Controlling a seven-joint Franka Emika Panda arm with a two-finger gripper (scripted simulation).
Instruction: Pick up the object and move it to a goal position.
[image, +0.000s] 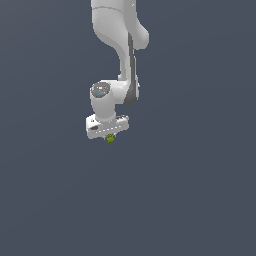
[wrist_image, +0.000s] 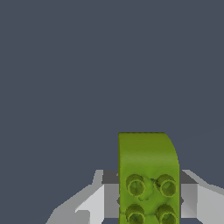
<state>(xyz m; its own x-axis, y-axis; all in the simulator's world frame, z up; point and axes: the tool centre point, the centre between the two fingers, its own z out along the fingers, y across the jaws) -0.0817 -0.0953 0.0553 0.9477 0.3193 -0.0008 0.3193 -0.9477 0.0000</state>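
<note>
The white Panda arm (image: 122, 55) reaches down from the top edge of the exterior view, its wrist bent so that the flat hand body points downward. At the underside of that hand sits the gripper (image: 110, 136), and a tiny lime-green block (image: 110, 138) shows right at its tip, partly tucked under the white housing. In this view the block is little more than a green speck, far smaller than the hand above it, and nothing but plain dark grey-blue background (image: 200, 190) lies around it. No edge or corner of a supporting surface can be made out, so whether the block rests on something or hangs clear cannot be told.

The wrist view is much closer. Here the block (wrist_image: 148, 175) stands between the two fingers (wrist_image: 92, 203) of the gripper (wrist_image: 148, 199), one pale grey finger on each side of it. The fingers sit tight against the block's flanks with no gap visible, so the claw is closed down to the block's width and has hold of it. The face turned toward the camera carries four round studs with dark centres, two of them cut off by the picture edge. The far end of the block has one rounded corner and juts out beyond the fingertips.
</note>
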